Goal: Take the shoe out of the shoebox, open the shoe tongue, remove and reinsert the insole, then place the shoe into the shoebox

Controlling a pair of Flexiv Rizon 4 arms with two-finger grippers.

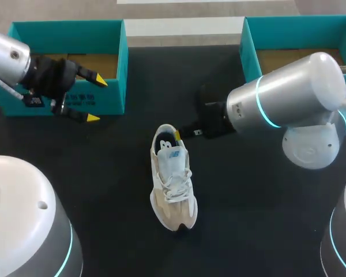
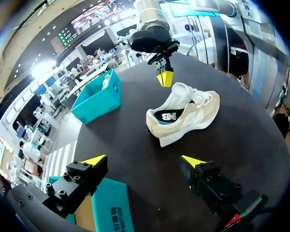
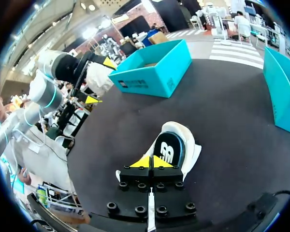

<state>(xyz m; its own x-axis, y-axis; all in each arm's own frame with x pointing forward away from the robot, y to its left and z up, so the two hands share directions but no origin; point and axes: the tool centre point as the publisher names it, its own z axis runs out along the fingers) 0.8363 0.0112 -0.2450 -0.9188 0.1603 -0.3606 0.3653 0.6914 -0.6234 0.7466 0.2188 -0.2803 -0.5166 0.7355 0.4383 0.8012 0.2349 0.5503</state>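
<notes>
The shoe is out, upright on the table. Its insole is inside, so I judge most steps remain. My right gripper is closed at the heel, tips together, gripping nothing visible. My left gripper is wide open and empty, beside the shoebox.

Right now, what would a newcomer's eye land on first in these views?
The white and beige shoe sitting alone mid-table, outside the boxes. My right pincer sits shut at its heel opening, while the left pincer hangs open beside the left teal shoebox.
</notes>
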